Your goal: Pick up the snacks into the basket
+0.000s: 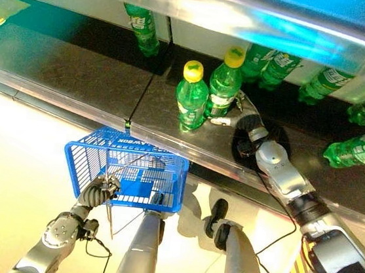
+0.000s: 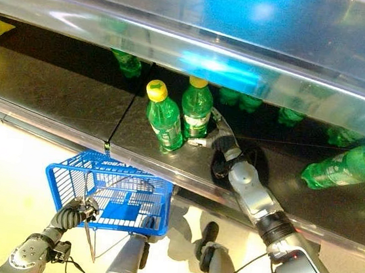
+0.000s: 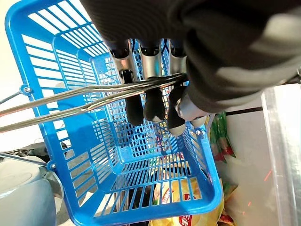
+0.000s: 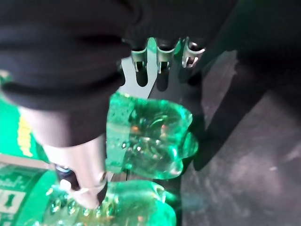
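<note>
While the left hand [image 1: 99,189] hangs low beside the shelf with its fingers [image 3: 150,101] curled round the thin metal handles [image 3: 70,96] of the blue basket [image 1: 81,158], the right hand [image 1: 241,113] reaches onto the dark shelf [image 1: 65,64] among the green bottles. The basket hangs from that closed left hand, its open top turned up toward the robot; through its mesh bottom, in the left wrist view, a yellow snack bag [image 3: 183,207] shows below the hand, though whether it lies inside the basket or beyond it cannot be told. Two upright yellow-capped bottles stand at the right hand: the nearer bottle [image 1: 224,85] sits right against its fingers and thumb, and the second bottle [image 1: 191,98] stands just beside the first, on the side away from the hand. In the right wrist view the clear green base of a bottle [image 4: 146,136] lies between the thumb and the fingers [image 4: 160,59], which lie along its far side, only lightly bent; the hold looks loose, not yet a firm clasp. More green bottles [image 1: 356,148] stand upright farther along the shelf past the right arm.
</note>
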{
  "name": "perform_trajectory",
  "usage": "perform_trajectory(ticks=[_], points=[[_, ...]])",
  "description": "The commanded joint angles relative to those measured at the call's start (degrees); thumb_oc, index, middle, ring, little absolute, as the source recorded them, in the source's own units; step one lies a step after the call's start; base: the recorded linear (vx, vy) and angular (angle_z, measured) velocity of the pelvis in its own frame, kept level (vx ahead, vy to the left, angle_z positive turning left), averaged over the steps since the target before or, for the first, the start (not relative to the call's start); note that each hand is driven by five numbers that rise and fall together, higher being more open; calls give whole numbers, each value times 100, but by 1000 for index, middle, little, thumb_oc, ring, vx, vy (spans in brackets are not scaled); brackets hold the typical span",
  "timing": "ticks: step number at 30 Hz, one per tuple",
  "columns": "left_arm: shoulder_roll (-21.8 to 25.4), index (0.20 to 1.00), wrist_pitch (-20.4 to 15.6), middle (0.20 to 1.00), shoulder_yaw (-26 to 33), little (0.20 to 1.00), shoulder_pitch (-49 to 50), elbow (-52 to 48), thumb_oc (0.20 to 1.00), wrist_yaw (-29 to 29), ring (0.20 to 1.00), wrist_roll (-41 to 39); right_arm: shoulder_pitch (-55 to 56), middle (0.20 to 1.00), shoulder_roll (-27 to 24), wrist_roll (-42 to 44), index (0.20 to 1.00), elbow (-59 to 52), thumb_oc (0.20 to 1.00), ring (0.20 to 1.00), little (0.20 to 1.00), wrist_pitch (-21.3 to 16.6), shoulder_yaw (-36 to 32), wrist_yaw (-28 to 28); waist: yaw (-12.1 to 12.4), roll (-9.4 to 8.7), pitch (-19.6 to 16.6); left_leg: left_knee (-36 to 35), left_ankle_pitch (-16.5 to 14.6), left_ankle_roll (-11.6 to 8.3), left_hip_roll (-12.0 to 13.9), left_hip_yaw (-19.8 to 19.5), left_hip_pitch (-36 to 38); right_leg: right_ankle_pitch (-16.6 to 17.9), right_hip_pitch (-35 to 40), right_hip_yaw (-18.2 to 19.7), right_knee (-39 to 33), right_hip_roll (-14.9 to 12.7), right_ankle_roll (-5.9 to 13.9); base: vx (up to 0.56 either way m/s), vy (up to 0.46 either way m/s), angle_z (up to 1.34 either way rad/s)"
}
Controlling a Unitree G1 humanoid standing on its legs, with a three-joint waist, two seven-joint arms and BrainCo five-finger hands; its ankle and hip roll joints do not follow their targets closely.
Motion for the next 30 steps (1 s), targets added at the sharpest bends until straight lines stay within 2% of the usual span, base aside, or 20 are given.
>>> perform_trajectory(ticks=[1, 14, 15, 16, 17, 30], points=[[455, 200, -443, 200, -73, 200, 380, -731, 200, -19, 200, -199, -36, 1000, -19, 1, 1000, 215, 1000, 1000, 1000, 15, 304, 161, 239, 328, -122, -578, 762, 95, 52, -324, -215, -495, 381, 422, 297, -428, 835, 13, 7, 14], [509, 200, -432, 200, -148, 200, 360, -830, 200, -54, 200, -371, -669, 1000, 26, -84, 1000, 458, 1000, 1000, 1000, 77, 538, 83, 376, 369, -122, -754, 811, 94, 17, -366, -82, -509, 483, 378, 256, -468, 860, 5, 3, 2], [518, 200, -438, 200, -146, 200, 352, -835, 200, -52, 200, -380, -714, 492, 28, -64, 492, 478, 492, 492, 492, 77, 541, 84, 383, 372, -122, -756, 808, 95, 11, -371, -76, -509, 489, 379, 254, -472, 860, 0, 0, 0], [531, 200, -435, 200, -143, 200, 347, -868, 200, -53, 200, -385, -753, 250, 16, -52, 250, 463, 250, 250, 250, 83, 545, 73, 389, 376, -122, -748, 805, 96, 5, -379, -73, -518, 493, 378, 259, -482, 859, 0, 0, 0], [522, 200, -438, 200, -143, 200, 342, -848, 200, -53, 200, -400, -770, 200, 28, -22, 200, 467, 200, 200, 200, 76, 533, 75, 396, 380, -122, -736, 805, 97, 3, -381, -77, -526, 499, 383, 270, -483, 856, 0, 0, 0], [453, 200, -415, 200, -105, 200, 407, -825, 200, -30, 200, -406, -529, 200, -3, -21, 200, 507, 200, 200, 200, 85, 401, 67, 375, 395, -122, -823, 851, 89, -5, -386, -76, -529, 514, 345, 256, -515, 867, 12, 0, 5]])
